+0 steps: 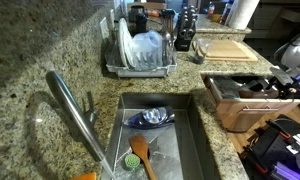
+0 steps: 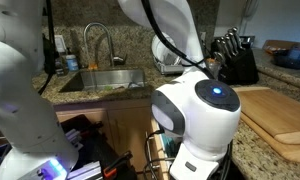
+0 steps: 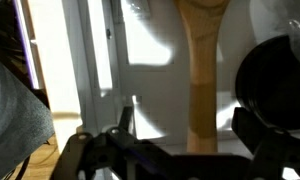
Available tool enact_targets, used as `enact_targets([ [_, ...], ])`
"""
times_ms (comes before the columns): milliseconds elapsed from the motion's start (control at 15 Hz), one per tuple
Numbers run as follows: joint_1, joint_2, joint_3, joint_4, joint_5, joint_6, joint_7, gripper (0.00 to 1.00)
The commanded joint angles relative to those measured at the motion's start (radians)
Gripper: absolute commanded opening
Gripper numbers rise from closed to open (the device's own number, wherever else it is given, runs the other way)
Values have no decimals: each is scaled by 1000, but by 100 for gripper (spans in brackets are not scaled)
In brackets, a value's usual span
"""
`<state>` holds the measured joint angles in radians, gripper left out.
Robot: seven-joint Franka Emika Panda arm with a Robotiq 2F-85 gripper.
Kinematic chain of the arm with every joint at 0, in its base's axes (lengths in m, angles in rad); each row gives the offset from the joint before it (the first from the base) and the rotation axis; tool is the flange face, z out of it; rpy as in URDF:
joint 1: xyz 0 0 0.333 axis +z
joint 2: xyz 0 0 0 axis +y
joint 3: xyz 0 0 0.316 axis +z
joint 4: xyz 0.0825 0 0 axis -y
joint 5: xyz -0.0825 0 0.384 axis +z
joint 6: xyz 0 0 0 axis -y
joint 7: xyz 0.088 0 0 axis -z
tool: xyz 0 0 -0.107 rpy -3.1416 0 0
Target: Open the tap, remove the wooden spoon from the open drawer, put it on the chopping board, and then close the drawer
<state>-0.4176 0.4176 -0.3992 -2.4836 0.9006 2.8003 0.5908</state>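
Wooden spoon [image 3: 202, 90]: pale, lying in the open drawer [image 1: 245, 115], seen in the wrist view as a long straight handle running up to the head at the top edge, on the whitish drawer floor. The tool [image 3: 182, 118] hangs low over it with the fingers spread, one either side of the handle, and nothing is pinched. The handle sits nearer one finger than the other, so we judge the step in hand to be the approach for the pick. Risks as we read them: closing off-centre would shove the handle sideways before both fingers bite, and a slim round handle may roll or skid out. A dark round utensil [image 3: 275, 85] lies just beside the spoon, and a finger could catch it or drag it along. A grip far from the spoon's middle would let the long end droop and knock the drawer side on the lift. The chopping board [image 1: 228, 47] lies well apart on the tabletop [image 1: 50, 40], beside the knife block [image 2: 235, 62], so the carry needs height. The darker spoon [image 1: 142, 157] in the sink [image 1: 195, 140] is a lookalike and not our target. The tap [image 1: 75, 110] stands over the sink, and we cannot tell whether water runs. Shutting the drawer with a utensil standing proud could jam it.
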Motion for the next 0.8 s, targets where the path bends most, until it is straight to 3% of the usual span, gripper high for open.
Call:
enact_targets([
  [0, 12, 2, -10, 2, 5, 11, -4, 100],
  [467, 2, 3, -3, 5, 18, -7, -4, 100],
  [533, -12, -4, 10, 10, 43, -13, -21, 75],
  [600, -18, -11, 19, 13, 65, -17, -29, 74],
  [733, -11, -14, 23, 20, 98, -10, -38, 60],
])
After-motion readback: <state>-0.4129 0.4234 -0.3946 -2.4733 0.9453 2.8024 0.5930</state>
